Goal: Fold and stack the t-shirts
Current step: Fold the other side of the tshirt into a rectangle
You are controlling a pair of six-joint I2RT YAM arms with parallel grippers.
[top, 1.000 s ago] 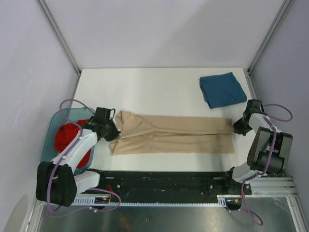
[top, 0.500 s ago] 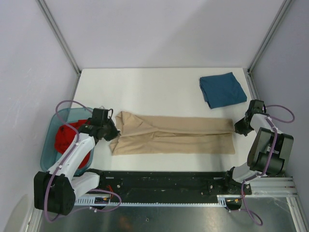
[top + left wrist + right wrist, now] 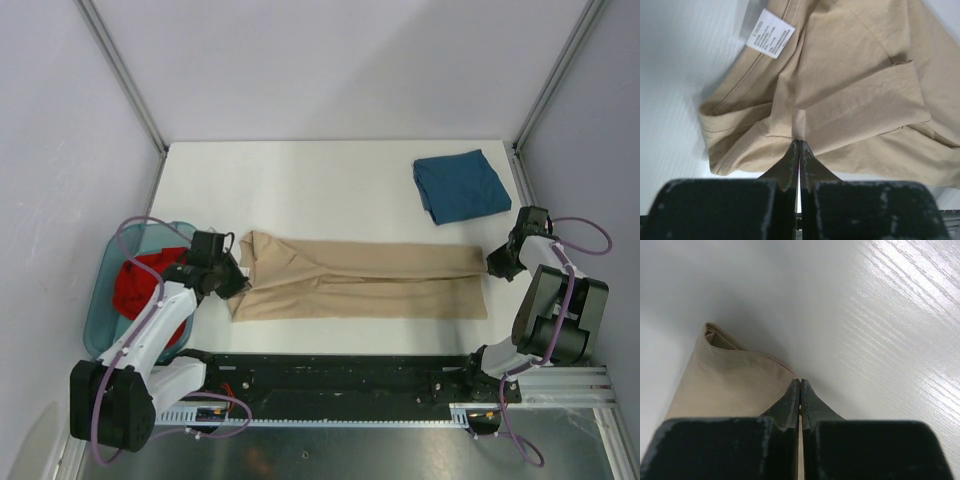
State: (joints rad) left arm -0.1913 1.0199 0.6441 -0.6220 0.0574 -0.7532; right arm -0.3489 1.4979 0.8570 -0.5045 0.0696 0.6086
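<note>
Left hand (image 3: 799, 143) shifted nearer, gripping shirt (image 3: 855, 75).

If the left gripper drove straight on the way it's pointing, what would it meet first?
The tan t-shirt. The left gripper is already shut on a small fold at its near edge, and more bunched cloth lies directly ahead.

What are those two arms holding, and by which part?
Both pinch the tan t-shirt: the left end effector grips a fold at its collar end, the right end effector its opposite end's edge.
</note>
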